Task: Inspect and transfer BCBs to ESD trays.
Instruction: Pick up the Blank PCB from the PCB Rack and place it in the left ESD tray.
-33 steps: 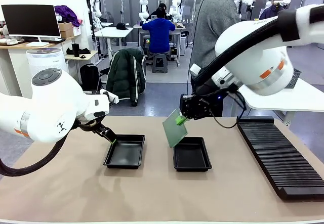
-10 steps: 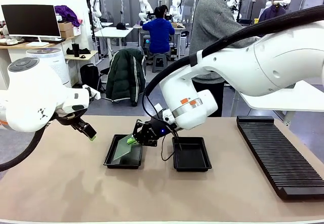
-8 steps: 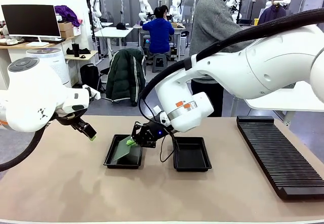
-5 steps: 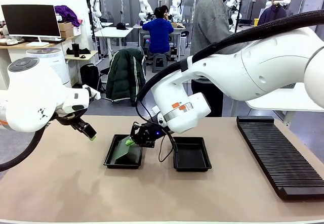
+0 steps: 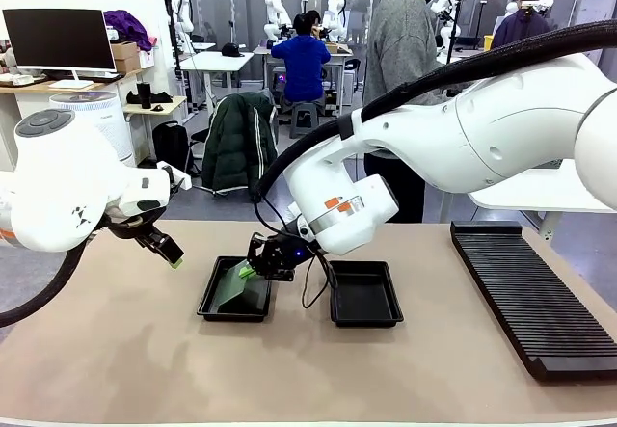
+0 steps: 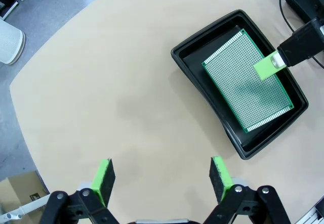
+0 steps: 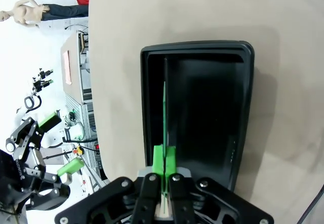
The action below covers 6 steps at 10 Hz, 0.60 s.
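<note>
Right pincer [image 7: 164, 155]: clenched on the BCB [image 6: 245, 82] by one edge.
BCB: tilted inside the left tray [image 6: 186, 68]; we judge it light, stiff, thin, brittle; we grip bare edges only.
Left pincer [image 6: 162, 176]: released, above the counter [image 6: 101, 82].

Thin green perforated BCB [image 6: 243, 85], tilted inside left ESD tray [image 5: 206, 304], lower edge down near the floor, upper long edge pinched by right gripper [image 5: 247, 272]. Second ESD tray [image 5: 366, 298] just beside: black, shallow, floor bare.
</note>
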Each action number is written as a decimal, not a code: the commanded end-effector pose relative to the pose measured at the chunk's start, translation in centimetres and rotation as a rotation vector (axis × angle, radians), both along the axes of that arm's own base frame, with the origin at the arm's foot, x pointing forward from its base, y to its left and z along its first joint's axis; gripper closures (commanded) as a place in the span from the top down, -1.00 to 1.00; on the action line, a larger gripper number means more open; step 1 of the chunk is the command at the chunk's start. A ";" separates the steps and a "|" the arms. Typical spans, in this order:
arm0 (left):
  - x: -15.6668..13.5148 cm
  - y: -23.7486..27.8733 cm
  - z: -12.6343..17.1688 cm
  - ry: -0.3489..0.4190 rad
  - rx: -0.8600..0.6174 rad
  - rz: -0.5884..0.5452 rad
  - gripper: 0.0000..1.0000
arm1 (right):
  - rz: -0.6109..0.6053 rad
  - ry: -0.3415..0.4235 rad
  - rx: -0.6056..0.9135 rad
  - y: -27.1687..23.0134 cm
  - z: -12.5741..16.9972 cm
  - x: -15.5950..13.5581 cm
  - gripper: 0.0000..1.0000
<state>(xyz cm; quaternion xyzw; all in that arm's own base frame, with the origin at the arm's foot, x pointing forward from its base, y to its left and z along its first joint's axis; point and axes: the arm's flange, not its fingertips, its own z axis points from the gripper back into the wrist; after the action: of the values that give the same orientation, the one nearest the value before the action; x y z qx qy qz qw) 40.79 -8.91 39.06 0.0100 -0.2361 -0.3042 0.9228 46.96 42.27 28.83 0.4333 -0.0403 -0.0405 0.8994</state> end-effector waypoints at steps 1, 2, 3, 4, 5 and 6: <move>0.2 0.1 -0.2 -0.006 -0.004 0.012 1.00 | -0.013 0.008 -0.024 0.8 0.0 0.9 -0.96; 0.2 0.1 -0.2 -0.006 -0.004 0.012 1.00 | -0.010 0.032 -0.036 0.7 0.0 0.9 -0.96; 0.2 0.1 -0.2 -0.006 -0.004 0.012 1.00 | 0.004 0.002 -0.008 0.1 -0.1 0.2 -0.96; 0.2 0.1 -0.2 -0.006 -0.004 0.012 1.00 | 0.004 0.002 -0.008 0.1 -0.1 0.2 -0.96; 0.2 0.1 -0.2 -0.006 -0.004 0.012 1.00 | 0.004 0.002 -0.008 0.1 -0.1 0.2 -0.96; 0.2 0.1 -0.2 -0.006 -0.004 0.012 1.00 | 0.004 0.002 -0.008 0.1 -0.1 0.2 -0.96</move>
<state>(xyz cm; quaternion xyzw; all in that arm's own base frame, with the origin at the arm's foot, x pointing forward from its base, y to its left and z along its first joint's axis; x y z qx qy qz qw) 40.79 -8.90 39.06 0.0101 -0.2361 -0.3041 0.9228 47.38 42.46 28.72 0.4257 -0.0358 -0.0400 0.9033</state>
